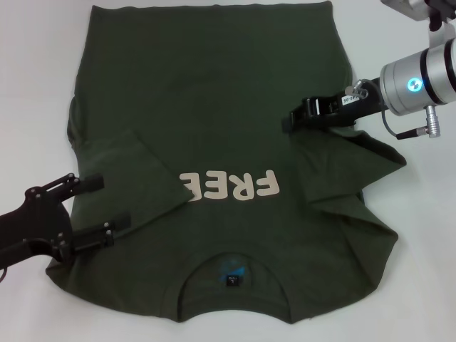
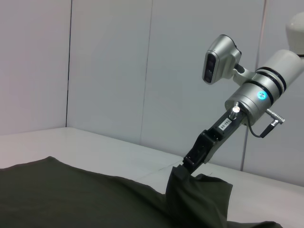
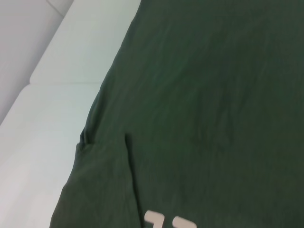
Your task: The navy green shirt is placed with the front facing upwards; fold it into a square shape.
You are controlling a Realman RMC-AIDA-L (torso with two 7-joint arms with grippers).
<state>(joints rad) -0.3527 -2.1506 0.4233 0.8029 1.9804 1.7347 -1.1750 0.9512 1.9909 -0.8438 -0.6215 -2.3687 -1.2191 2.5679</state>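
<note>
The navy green shirt (image 1: 214, 107) lies flat on the white table, front up, collar (image 1: 231, 274) nearest me, cream "FREE" lettering (image 1: 229, 187) on the chest. Its sleeve on my left is folded in over the chest (image 1: 135, 171). My right gripper (image 1: 291, 122) is shut on the fabric of the other sleeve (image 1: 342, 171) and holds it raised over the shirt's right side; the left wrist view shows it (image 2: 186, 165) pinching a lifted peak of cloth (image 2: 199, 194). My left gripper (image 1: 114, 203) is open and empty, well above the shirt's left edge.
White table (image 1: 28, 85) shows on both sides of the shirt and beyond its hem. A white wall (image 2: 109, 61) stands behind the table. The right wrist view shows the shirt body (image 3: 213, 95) and the table edge (image 3: 52, 95).
</note>
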